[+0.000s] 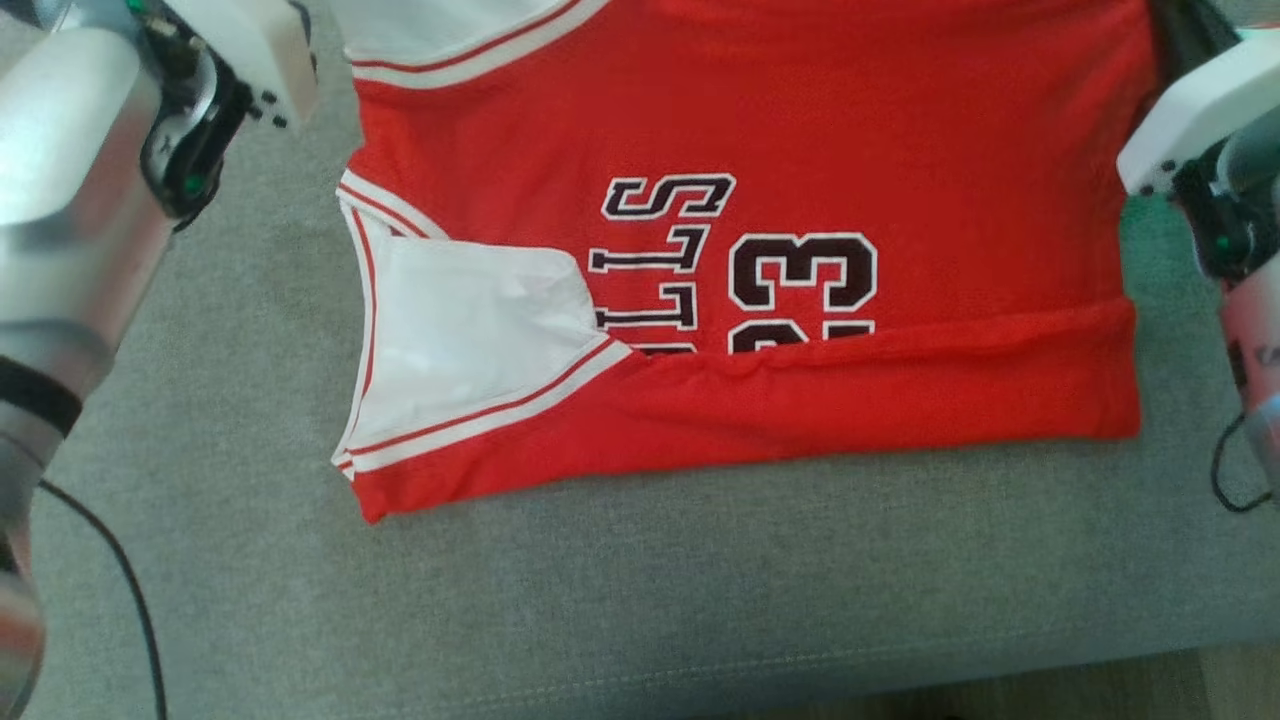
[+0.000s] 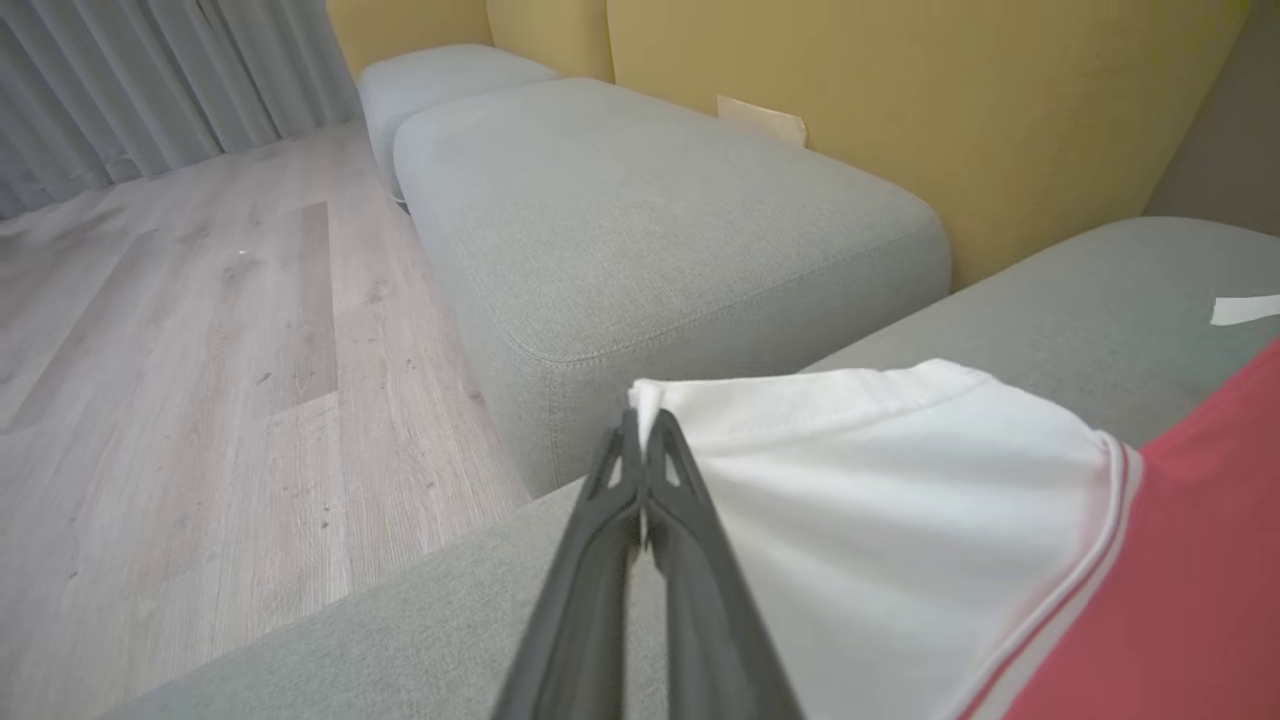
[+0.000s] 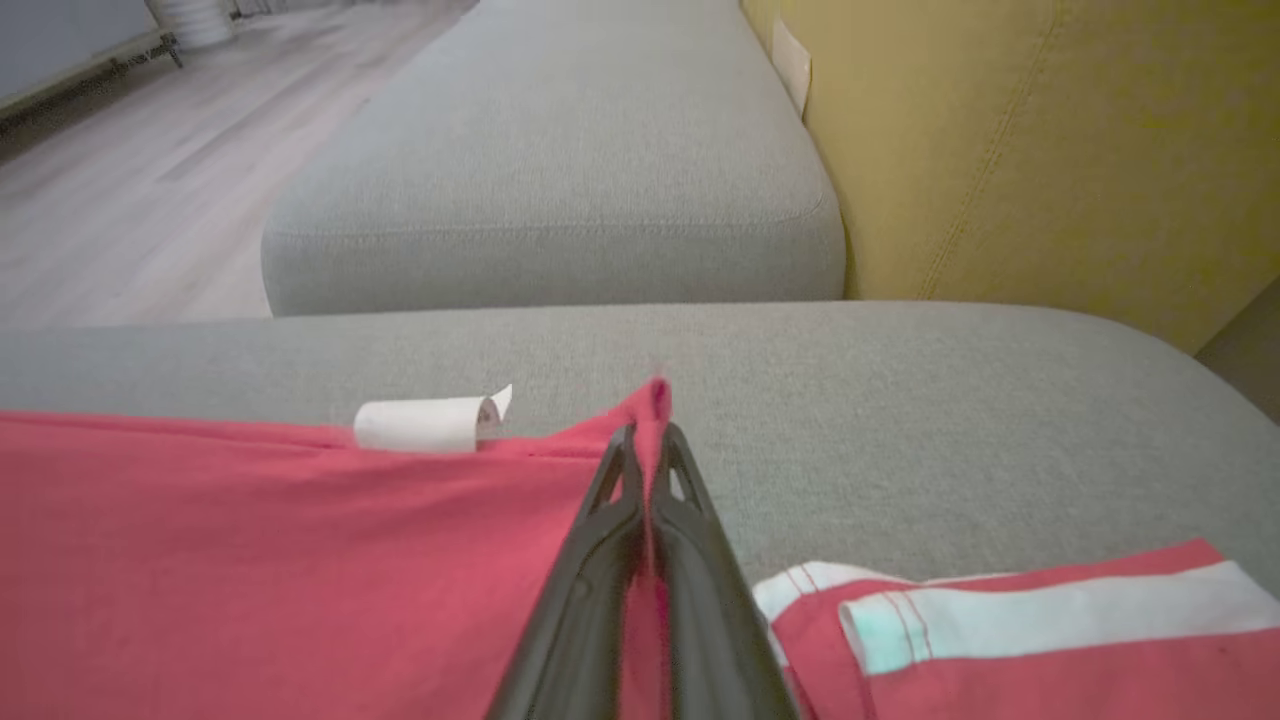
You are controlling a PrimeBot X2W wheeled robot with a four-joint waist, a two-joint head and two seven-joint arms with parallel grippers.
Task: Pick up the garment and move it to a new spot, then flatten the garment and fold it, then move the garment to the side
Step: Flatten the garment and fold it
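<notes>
The garment [image 1: 800, 130] is a red jersey with white trim and dark lettering, lying spread on a grey sofa cushion [image 1: 700, 600], its near edge folded over in a red band. In the left wrist view my left gripper [image 2: 643, 425] is shut on a white edge of the garment [image 2: 900, 500], lifted a little off the cushion. In the right wrist view my right gripper [image 3: 648, 440] is shut on a red corner of the garment [image 3: 250, 550], which peaks up between the fingertips. My pale forearms flank the jersey at the head view's upper left and upper right.
A second grey cushion [image 2: 650, 220] lies beyond a gap, with a yellow backrest [image 2: 950, 100] behind it and wooden floor [image 2: 200, 350] alongside. A white label [image 3: 425, 423] curls up from the jersey's edge. A black cable [image 1: 130, 590] hangs at the lower left.
</notes>
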